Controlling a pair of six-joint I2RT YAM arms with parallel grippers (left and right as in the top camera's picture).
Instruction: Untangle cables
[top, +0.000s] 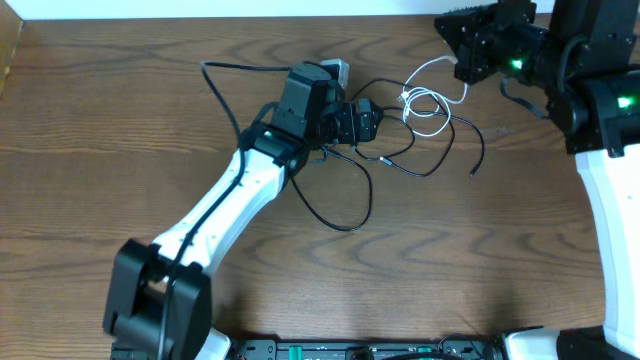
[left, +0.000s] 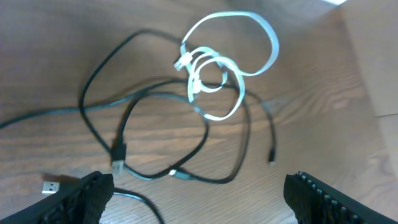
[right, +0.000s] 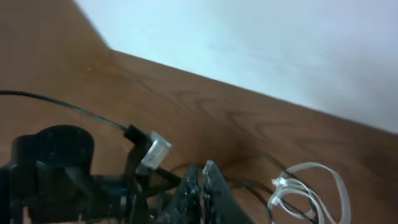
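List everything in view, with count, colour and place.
table: one, brown wood, under everything
wall: one, white, beyond the table's far edge
black cables: two, black, loose loops mid-table, crossing the white cable
white cable: one, white, coiled at the tangle's far right side
left arm: one, white and black, reaching from near left to the tangle
right arm: one, black and white, along the right edge
left fingers: two, black, open above the cables, holding nothing
right fingers: two, black, shut, near the white cable

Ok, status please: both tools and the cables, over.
Left tool open, holding nothing. Right tool shut. White cable looped over black cables, not separated.
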